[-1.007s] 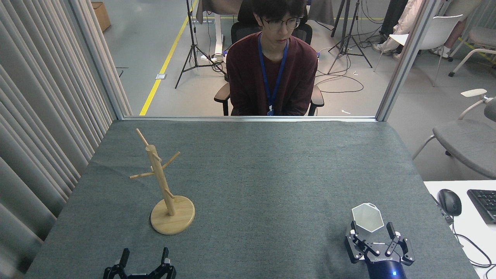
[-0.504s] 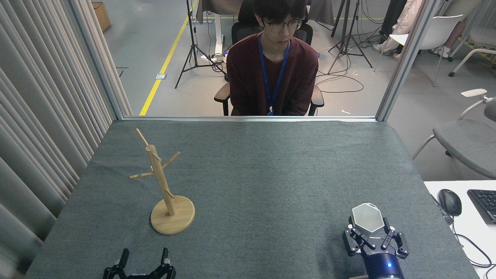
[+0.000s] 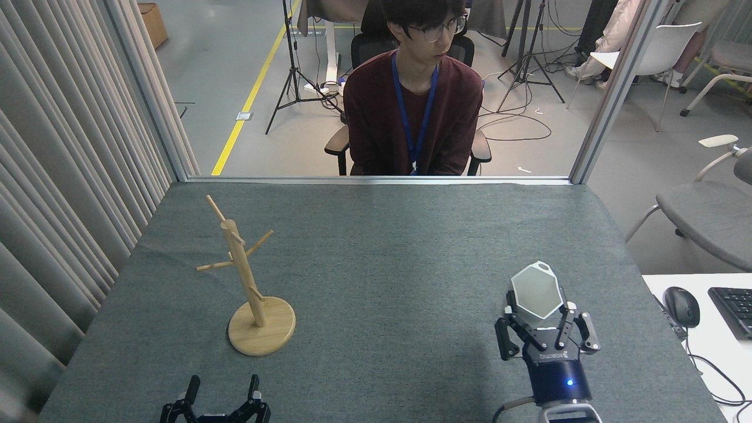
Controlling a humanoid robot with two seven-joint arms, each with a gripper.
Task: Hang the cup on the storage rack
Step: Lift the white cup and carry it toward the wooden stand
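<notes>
With the right gripper (image 3: pixel 539 314) clamped on the white cup (image 3: pixel 534 292) at the counter's (image 3: pixel 399 258) right side, well apart from the storage rack (image 3: pixel 247 282), a loose rim pinch could slip, or a misaimed handle could topple the slim rack.

cup (image 3: pixel 534 292): plain white
storage rack (image 3: pixel 247 282): pale wood
worktop (image 3: pixel 388 247): grey-green felt
right hand (image 3: pixel 543 320): black, blue light

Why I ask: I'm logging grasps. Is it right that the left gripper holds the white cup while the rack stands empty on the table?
Not quite: the head view shows the right gripper holding the cup. The left gripper is open and empty. The rack does stand empty on the table.
</notes>
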